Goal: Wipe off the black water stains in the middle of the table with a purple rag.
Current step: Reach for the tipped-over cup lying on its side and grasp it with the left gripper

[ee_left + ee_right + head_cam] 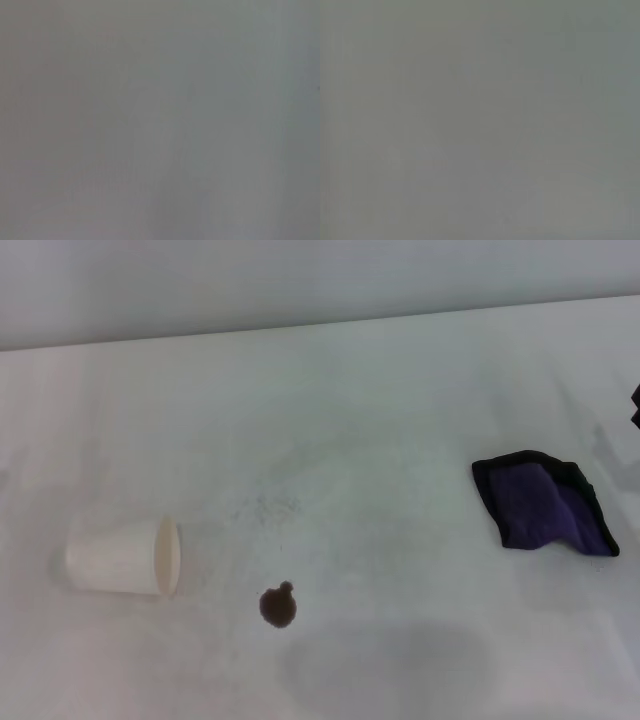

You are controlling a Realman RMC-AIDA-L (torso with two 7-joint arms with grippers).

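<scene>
Head view: white table [380, 390], three items on it.

- Black water stains [278, 608]: one small dark brown-black blot, roundish, with a little nub on its upper right. It sits near the front of the table, slightly left of centre. It looks wet and unsmeared, and nothing is touching it.
- Purple rag [545, 502]: on the right side of the table, well apart from the blot. It lies flat but rumpled and folded over itself, with the black border visible along its top and right edges. Nothing is on it or gripping it.
- White paper cup [120, 558]: tipped on its side on the left, with its mouth facing right toward the blot. It is near the blot but not touching it.

There are faint grey speckles [270, 508] on the tabletop beyond the blot, toward the middle.

A small dark sliver [636, 405] shows at the right edge of the picture, beyond the rag. Too little of it is visible to say what it is.

Left gripper and right gripper: neither can be identified in the head view. Both wrist views are a flat, featureless grey with no fingers, rag or blot visible. Both end effectors are open and raised above the table top, but I can't tell exactly where either one sits.
</scene>
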